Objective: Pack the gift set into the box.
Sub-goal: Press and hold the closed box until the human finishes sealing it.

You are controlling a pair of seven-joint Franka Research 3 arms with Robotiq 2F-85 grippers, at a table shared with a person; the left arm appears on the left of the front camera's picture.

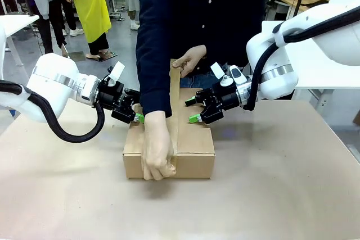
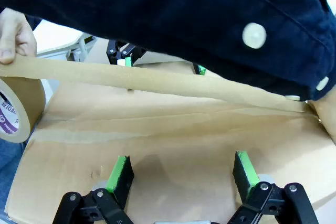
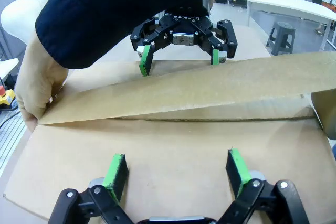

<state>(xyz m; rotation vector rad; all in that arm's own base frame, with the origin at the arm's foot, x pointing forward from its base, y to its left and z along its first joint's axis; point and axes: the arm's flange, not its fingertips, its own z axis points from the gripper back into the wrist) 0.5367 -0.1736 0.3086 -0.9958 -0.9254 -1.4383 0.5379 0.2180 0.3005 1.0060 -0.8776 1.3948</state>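
Note:
The box (image 1: 197, 150) lies mid-table with its top flaps folded shut; the gift set is hidden. A person stretches a strip of brown tape (image 1: 174, 102) along the centre seam, one hand (image 1: 157, 161) pressing its end over the near edge, the other hand (image 1: 188, 60) holding the roll (image 2: 13, 111) at the far end. My left gripper (image 1: 136, 115) is open, fingertips down on the left flap (image 2: 173, 145). Opposite it my right gripper (image 1: 193, 109) is open too, fingertips on the right flap (image 3: 173, 150). Each wrist view looks over the tape (image 3: 199, 93) toward the other gripper (image 3: 178, 59).
The person's dark sleeve (image 2: 184, 19) reaches over the box between my two arms. Brown paper covers the table (image 1: 281, 195), with open room around the box. White tables and other people stand in the background.

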